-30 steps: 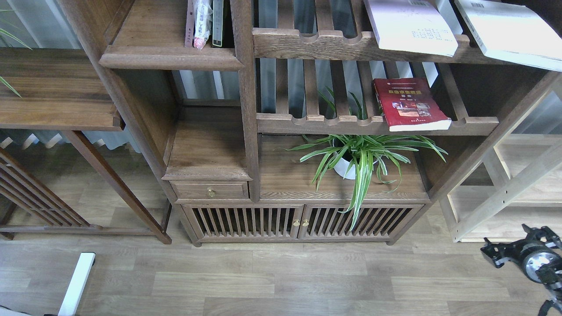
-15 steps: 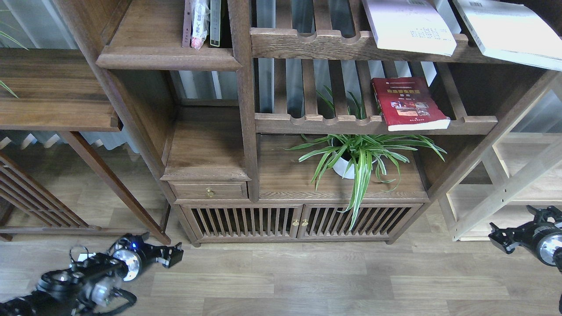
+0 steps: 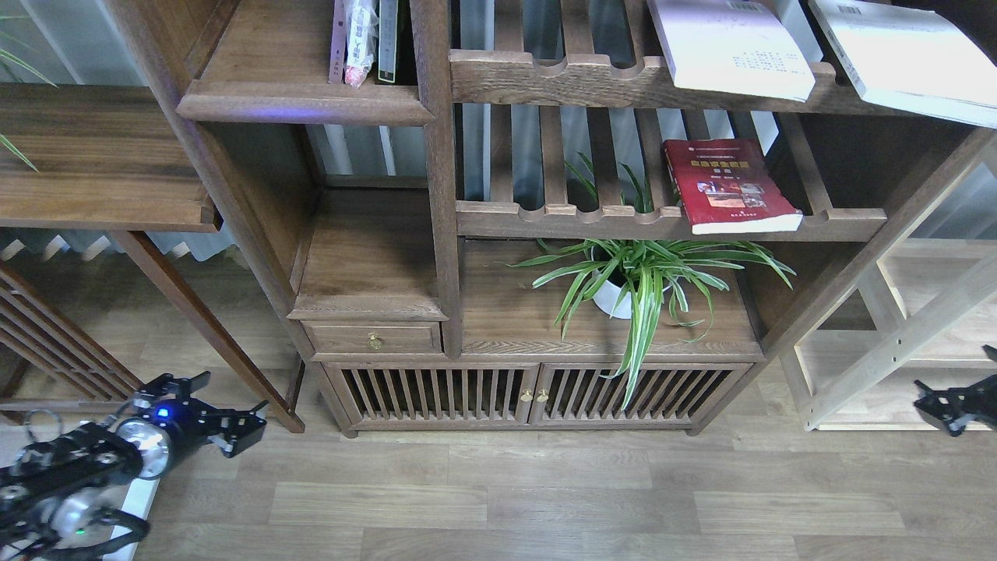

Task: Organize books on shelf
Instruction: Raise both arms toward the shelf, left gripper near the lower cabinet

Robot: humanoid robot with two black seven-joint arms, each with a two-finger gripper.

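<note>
Left gripper [image 3: 234,425]: low over floor, jaws parted, empty. Right gripper [image 3: 946,405]: jaws' state could not be told. Red book [image 3: 728,185]: lay flat on slatted rack, front edge overhanging. Shelf [image 3: 304,97]: upright books [image 3: 362,39]. Risk: nudged book sliding off.

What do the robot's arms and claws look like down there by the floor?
Both are black. The left arm is built of chunky jointed segments with shiny silver round caps, a small glowing blue light and thin black cable loops; its left gripper ends in two short black fingers. Only the tip of the right gripper shows: dark, angular, too small for detail.
</note>
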